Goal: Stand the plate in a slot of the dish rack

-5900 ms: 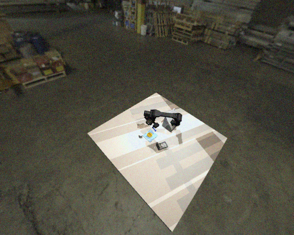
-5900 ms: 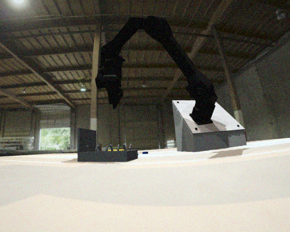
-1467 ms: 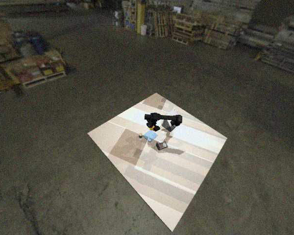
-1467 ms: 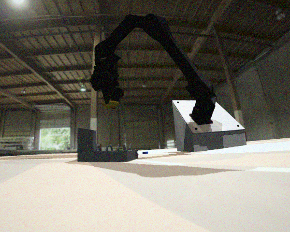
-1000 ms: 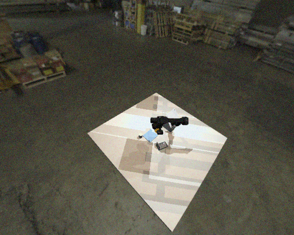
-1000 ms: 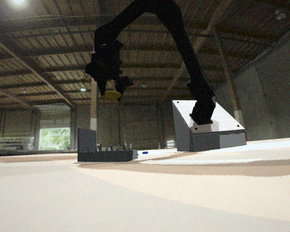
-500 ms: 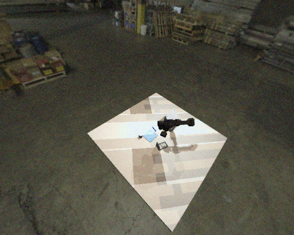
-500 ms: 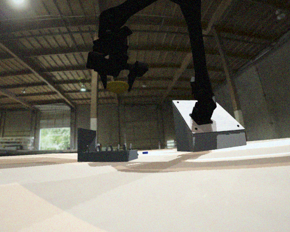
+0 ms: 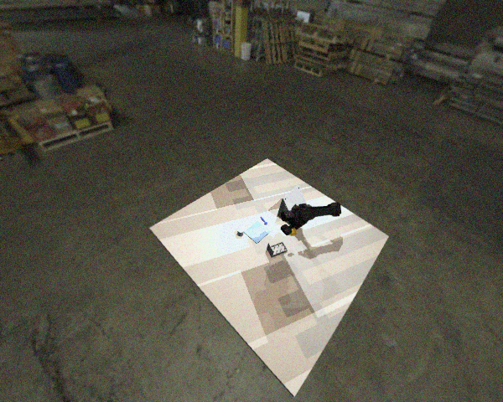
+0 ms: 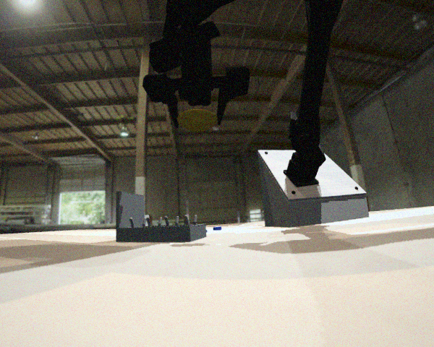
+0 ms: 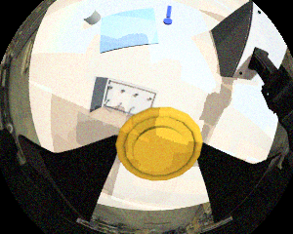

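Rn hand point(image 9: 292, 230) point(image 10: 197, 121) point(image 11: 158, 144) grips plate point(image 9: 292, 231) point(image 10: 197, 119) point(image 11: 159, 143), prob. above tabletop point(image 9: 225, 260) point(image 10: 210, 298) point(image 11: 63, 73).

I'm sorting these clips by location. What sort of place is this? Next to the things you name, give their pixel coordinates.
Probably a warehouse: stacked wooden pallets point(image 9: 321, 49), a yellow post point(image 9: 241, 30) beside them, and a large doorway point(image 10: 82, 207) under a high beamed roof point(image 10: 98, 80).

warehouse | wooden pallets point(image 9: 321, 54) stacked | bare concrete floor point(image 9: 156, 130) | beamed wooden roof point(image 10: 243, 48) | open bay door point(image 10: 82, 207)
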Available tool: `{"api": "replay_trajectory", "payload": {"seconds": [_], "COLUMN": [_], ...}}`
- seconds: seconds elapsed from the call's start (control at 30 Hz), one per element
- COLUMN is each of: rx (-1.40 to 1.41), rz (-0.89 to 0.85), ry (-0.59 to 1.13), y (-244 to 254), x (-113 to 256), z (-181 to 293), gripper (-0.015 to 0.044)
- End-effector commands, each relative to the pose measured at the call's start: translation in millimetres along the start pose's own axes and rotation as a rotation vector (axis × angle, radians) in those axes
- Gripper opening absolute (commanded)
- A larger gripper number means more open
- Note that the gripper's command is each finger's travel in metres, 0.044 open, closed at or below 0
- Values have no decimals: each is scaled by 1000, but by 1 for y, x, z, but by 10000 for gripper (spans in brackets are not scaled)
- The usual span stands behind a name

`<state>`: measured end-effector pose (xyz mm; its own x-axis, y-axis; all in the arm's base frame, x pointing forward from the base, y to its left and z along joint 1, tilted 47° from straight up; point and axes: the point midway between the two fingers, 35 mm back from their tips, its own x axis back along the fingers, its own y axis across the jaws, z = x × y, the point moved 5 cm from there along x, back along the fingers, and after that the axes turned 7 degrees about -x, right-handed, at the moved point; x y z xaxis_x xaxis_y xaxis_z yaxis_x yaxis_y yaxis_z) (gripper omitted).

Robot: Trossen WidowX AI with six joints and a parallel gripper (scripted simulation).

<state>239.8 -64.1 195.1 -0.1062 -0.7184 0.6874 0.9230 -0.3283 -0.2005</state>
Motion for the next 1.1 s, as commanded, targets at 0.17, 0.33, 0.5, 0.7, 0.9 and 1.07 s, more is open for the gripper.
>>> {"api": "replay_trajectory", "payload": {"seconds": [0.17, 0.33, 0.5, 0.7, 0.9, 1.07], "rx": [-220, -217, -143, -39, 66, 155], "rz": [7, 8, 21, 27, 18, 1], "ry": [10, 5, -103, -249, -388, -498], "y": [-26, -26, -26, -26, -26, -24], "x": [-7, -7, -24, -44, -63, -77], "z": [14, 14, 8, 0, -7, -12], "gripper": [0, 0, 0, 0, 0, 0]}}
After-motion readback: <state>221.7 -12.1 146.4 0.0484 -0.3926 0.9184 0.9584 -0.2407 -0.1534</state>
